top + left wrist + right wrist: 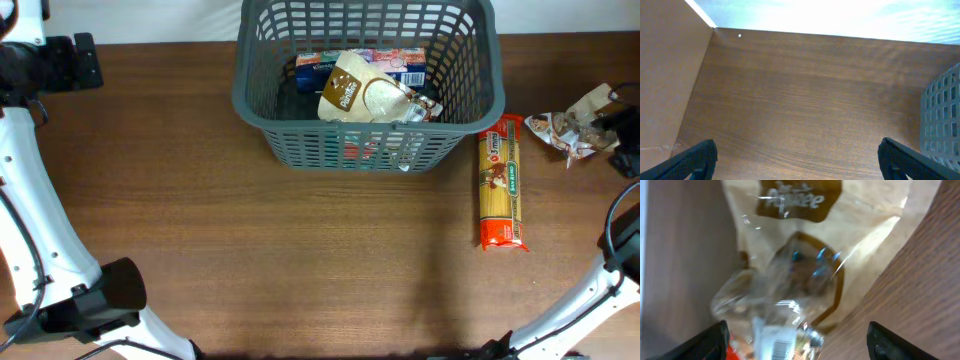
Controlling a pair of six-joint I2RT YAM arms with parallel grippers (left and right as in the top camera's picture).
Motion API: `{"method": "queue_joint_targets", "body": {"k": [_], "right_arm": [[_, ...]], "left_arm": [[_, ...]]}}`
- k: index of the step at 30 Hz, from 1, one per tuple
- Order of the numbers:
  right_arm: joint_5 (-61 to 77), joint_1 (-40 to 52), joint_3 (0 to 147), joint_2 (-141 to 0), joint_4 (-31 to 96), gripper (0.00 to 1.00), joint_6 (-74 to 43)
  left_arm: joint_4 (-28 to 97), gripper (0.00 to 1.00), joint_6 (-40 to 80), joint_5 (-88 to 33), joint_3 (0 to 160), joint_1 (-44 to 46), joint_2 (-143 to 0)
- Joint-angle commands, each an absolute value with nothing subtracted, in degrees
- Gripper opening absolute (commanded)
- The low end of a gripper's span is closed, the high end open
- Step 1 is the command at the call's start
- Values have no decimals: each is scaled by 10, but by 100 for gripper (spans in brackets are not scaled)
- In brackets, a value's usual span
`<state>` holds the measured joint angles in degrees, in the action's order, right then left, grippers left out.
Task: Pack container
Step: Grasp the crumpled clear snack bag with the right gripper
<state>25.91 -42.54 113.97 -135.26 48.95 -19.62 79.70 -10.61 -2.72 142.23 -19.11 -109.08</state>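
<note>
Container (360, 148) at table (250, 250) far edge, mid-width, packets (360, 90) inside, pasta packet (500, 185) just right of it; left wrist: my left gripper (797, 156) fingers apart over far-left corner; right wrist: my right gripper (797, 340) fingers apart astride tan crinkly packet (790, 255).

packet (790, 270): blurred, print unreadable | container (942, 120): cropped at right edge
</note>
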Motion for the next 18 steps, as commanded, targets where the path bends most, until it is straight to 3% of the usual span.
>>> {"method": "queue_joint_targets", "body": {"k": [1,6,15,16,17,18], "right_arm": [[268,-424,1137,-1363,474,86,-205],[268,-424,1137,-1382,453,84,-206],[272,-420,1137,-1420,439,69,-231],[279,-418,1137,-1421,434,54,-230],[286,-417,1137,-1421,430,32,-230],[298,-416,1138,-1421,427,21,-230]], "left_arm": [[796,99,-99,-25,1422,-194,-1093],[796,99,-99,-25,1422,-194,-1093],[796,99,-99,-25,1422,-194,-1093],[796,99,-99,-25,1422,-194,-1093],[796,99,-99,-25,1422,-194,-1093],[796,99,-99,-25,1422,-194,-1093]]}}
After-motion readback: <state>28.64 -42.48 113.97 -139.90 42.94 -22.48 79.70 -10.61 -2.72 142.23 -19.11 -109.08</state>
